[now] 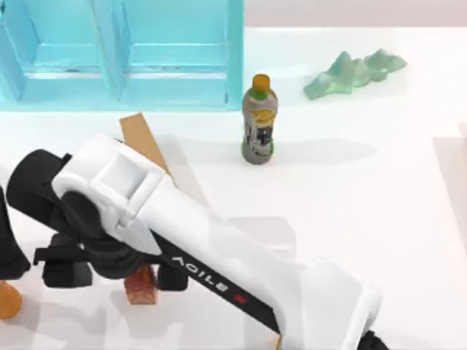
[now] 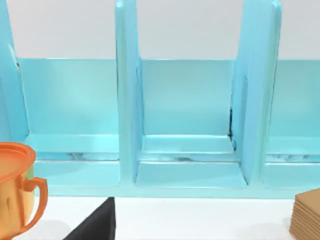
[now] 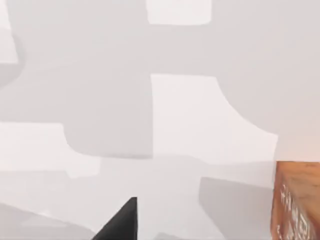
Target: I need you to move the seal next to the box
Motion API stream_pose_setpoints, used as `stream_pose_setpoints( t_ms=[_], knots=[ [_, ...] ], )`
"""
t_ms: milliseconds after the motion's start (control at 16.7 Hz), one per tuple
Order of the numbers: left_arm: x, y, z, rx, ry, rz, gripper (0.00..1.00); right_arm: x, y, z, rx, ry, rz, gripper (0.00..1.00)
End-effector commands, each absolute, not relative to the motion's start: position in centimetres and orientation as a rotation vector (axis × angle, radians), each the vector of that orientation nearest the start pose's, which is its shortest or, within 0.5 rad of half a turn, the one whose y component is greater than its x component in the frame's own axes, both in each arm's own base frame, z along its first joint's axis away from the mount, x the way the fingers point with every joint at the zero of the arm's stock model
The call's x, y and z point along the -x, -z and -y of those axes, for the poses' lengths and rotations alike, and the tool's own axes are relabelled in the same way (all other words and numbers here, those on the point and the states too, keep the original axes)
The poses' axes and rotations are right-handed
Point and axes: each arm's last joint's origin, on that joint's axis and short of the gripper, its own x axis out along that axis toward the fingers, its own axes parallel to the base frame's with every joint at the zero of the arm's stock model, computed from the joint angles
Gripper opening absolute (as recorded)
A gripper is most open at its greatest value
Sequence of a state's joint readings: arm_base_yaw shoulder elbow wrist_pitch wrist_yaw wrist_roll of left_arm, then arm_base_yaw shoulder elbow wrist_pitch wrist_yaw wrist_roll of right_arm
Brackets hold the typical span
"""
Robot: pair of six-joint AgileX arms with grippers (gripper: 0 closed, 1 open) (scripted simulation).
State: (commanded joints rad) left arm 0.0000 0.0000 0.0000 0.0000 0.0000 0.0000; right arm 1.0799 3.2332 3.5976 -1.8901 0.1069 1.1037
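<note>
My right arm reaches across the table from the near right corner, and my right gripper (image 1: 142, 275) hangs low over the near left part of the table, its dark fingers (image 1: 172, 277) standing apart on either side of the seal (image 1: 141, 286). The seal sits directly under my wrist, between the jaws, and rests on the table (image 1: 365, 219); I cannot tell whether either pad touches it. In my right wrist view a red-brown corner of it shows at the lower right, well apart from the one dark fingertip (image 3: 122, 222) in view. I judge that the jaws straddle it so that closing will take it by its two flat sides, which should hold squarely. The box (image 1: 144, 142), a tan cardboard slab, lies beyond my gripper, towards the blue shelf (image 1: 175, 80), partly hidden by my own arm; that is where the seal has to go, so the carry is short. A bottle (image 1: 258, 120) stands well off to the right of the gripper, clear of that path. My left arm is parked at the left edge, near an orange cup (image 2: 15, 187).
</note>
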Motion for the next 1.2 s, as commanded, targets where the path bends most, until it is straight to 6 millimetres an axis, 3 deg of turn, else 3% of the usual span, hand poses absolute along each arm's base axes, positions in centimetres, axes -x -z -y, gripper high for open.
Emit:
stream_pose_setpoints(
  t_ms=[540, 1020, 1080, 1200],
  knots=[
    [-10.6, -16.0, 0.1, 0.0, 0.0, 0.0, 1.0, -23.2, -12.1, -44.4, -0.007, 0.008, -1.471, 0.02],
    [-10.6, -16.0, 0.1, 0.0, 0.0, 0.0, 1.0, -23.2, -12.1, -44.4, -0.007, 0.008, -1.471, 0.0],
    [-10.6, -16.0, 0.1, 0.0, 0.0, 0.0, 1.0, -23.0, -13.2, -45.4, -0.062, -0.06, -1.441, 0.0],
    [-10.6, -16.0, 0.1, 0.0, 0.0, 0.0, 1.0, -22.9, -13.7, -45.5, -0.059, -0.064, -1.44, 0.0]
  ],
)
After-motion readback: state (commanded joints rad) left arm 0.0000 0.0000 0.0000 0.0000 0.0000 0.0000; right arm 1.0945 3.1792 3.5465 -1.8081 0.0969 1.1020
